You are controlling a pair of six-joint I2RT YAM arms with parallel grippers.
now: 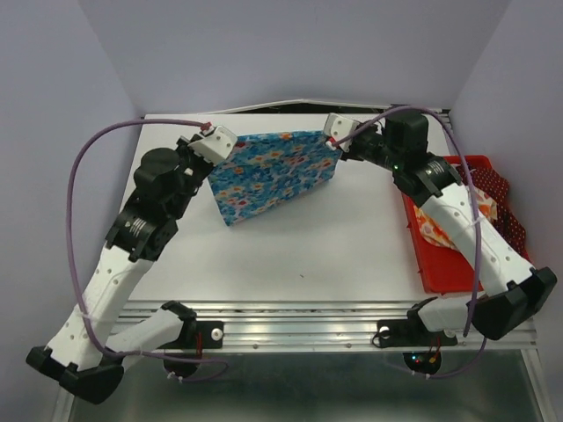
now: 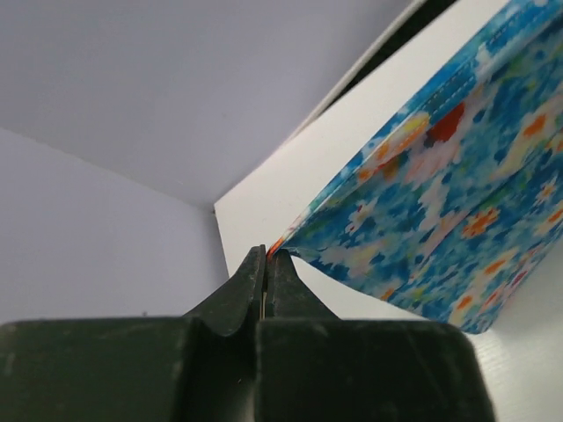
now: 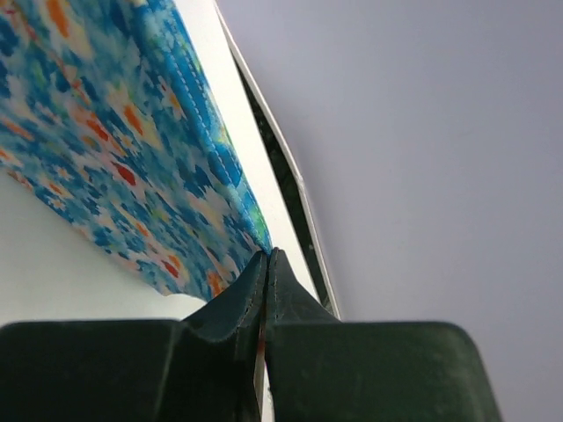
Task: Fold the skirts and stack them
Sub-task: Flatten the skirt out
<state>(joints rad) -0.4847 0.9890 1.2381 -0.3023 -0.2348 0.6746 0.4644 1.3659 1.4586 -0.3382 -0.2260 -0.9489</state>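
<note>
We judge the task barely begun. Over the counter (image 1: 352,255) the blue skirt (image 1: 273,176) spans from left hand (image 1: 230,141) to right hand (image 1: 331,141), each pinching a corner, with no fold made. Behind the right hand, the tray (image 1: 431,274) holds the red skirt (image 1: 497,189) and cream skirt (image 1: 433,227), seemingly crumpled.

Blue floral skirt (image 1: 274,176), taut, corner-hung

White bench (image 1: 352,237) is seen filling most of the top view. Red plastic tray (image 1: 437,278) is set at the bench's right edge, partly hidden. Silver metal rail (image 1: 290,321) is run along the near edge. Dark gap (image 1: 281,107) is noted behind the far edge. Pale lavender walls (image 1: 290,44) are seen on three sides.
</note>
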